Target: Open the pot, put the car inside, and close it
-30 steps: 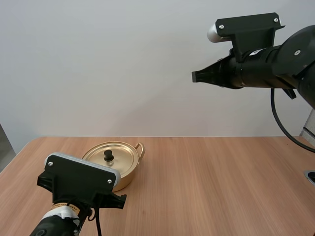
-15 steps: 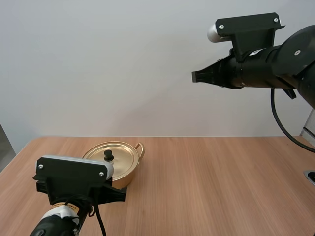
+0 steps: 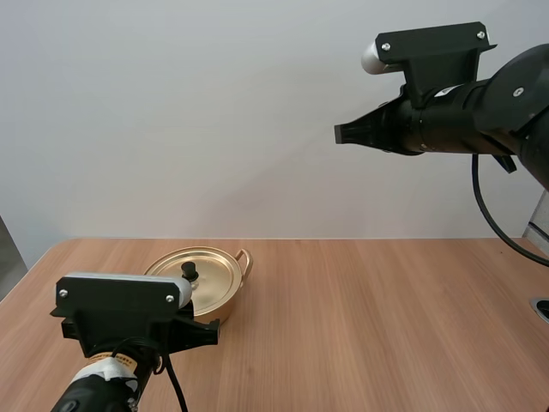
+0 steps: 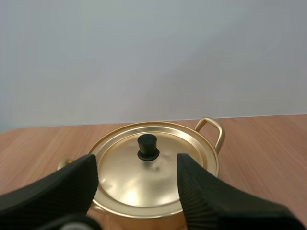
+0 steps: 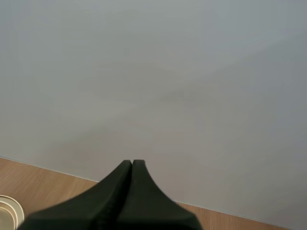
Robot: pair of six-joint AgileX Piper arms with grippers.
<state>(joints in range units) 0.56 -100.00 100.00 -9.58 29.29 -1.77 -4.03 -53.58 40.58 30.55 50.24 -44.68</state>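
Note:
A golden pot (image 3: 206, 290) with its lid (image 4: 153, 172) on stands at the table's left. The lid has a black knob (image 4: 147, 146), also visible from above as the knob (image 3: 190, 271). My left gripper (image 3: 199, 331) is low, just in front of the pot. In the left wrist view the left gripper (image 4: 137, 175) is open, its fingers (image 4: 196, 191) apart, short of the knob and touching nothing. The pot's loop handle (image 4: 212, 130) points to the far right. My right gripper (image 3: 340, 133) hangs high over the table's right half. Seen from its own wrist, the right gripper (image 5: 132, 164) is shut into one dark wedge.
The wooden table (image 3: 386, 326) stretches bare to the right of the pot. A plain pale wall stands behind it. A pale round edge (image 5: 8, 211) shows beside the right arm's fingers.
My left arm's wrist has levelled out and stayed almost in place before the pot. The right arm and the pot have not moved.

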